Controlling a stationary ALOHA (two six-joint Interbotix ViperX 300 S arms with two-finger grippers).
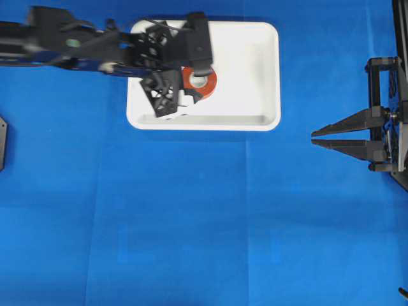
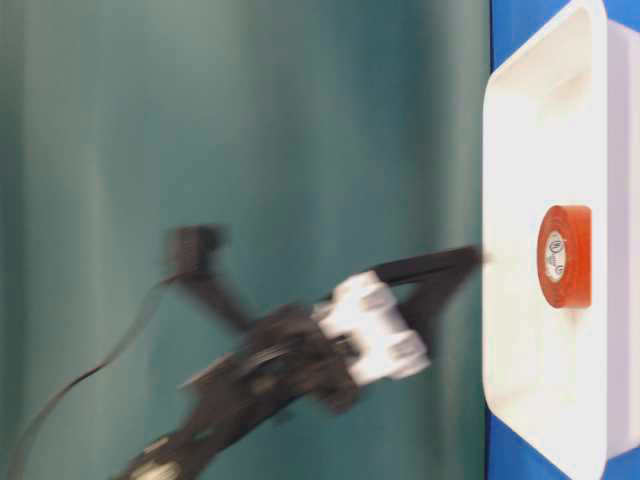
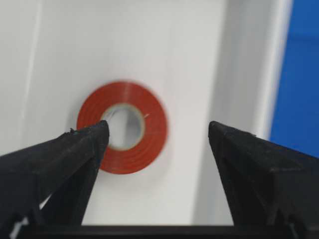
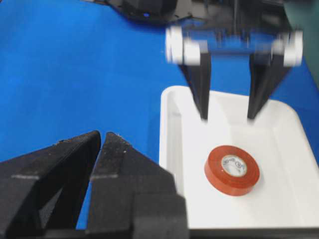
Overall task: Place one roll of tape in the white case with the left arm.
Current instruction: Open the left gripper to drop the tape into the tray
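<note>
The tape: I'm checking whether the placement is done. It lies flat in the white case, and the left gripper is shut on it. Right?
Not quite. The tape does lie flat in the white case, but the left gripper is open and off it. The right wrist view shows its fingers spread apart above the roll, touching nothing.

The roll of tape [image 3: 122, 127] lies flat on the white case [image 3: 164, 59] floor, below the left claw [image 3: 157, 137], whose 2 fingers [image 3: 60, 164] stand apart; blue bench [image 3: 299, 74] right.

Smooth glossy white plastic case [image 1: 255, 48], glossy orange-red roll of tape [image 4: 232, 170], matt blue cloth [image 1: 191, 223]
</note>
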